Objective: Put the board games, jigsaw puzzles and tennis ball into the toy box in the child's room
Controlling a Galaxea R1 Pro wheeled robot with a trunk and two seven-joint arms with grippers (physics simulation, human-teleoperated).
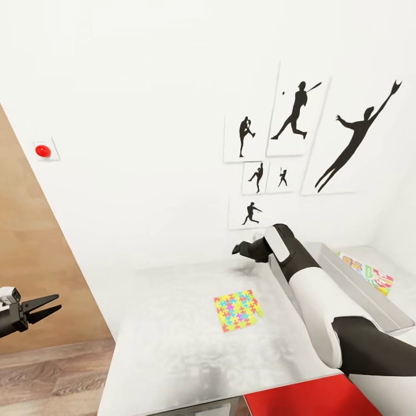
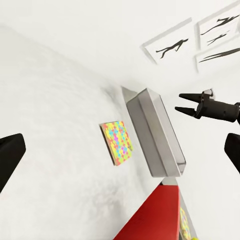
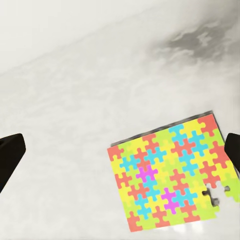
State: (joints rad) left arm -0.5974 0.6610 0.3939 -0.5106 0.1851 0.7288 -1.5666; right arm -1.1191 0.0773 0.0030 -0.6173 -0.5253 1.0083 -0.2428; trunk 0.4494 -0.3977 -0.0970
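The left gripper (image 1: pixel 51 305) is hanging empty left of the table (image 1: pixel 167 352), jaws apart. A puzzle (image 1: pixel 237 309) is lying flat mid-table (multicoloured pieces). The right gripper (image 2: pixel 180 103), jaws parted, is hovering beyond it, near the toy box (image 1: pixel 370 303) at right.

- The right arm (image 1: pixel 306 283) reaches forward, bent at the elbow, white forearm ending in a black wrist.
- The right hand (image 2: pixel 182 103) has its fingers parted, holding nothing.
- The left hand (image 1: pixel 51 306) is held low, fingers spread and holding nothing.
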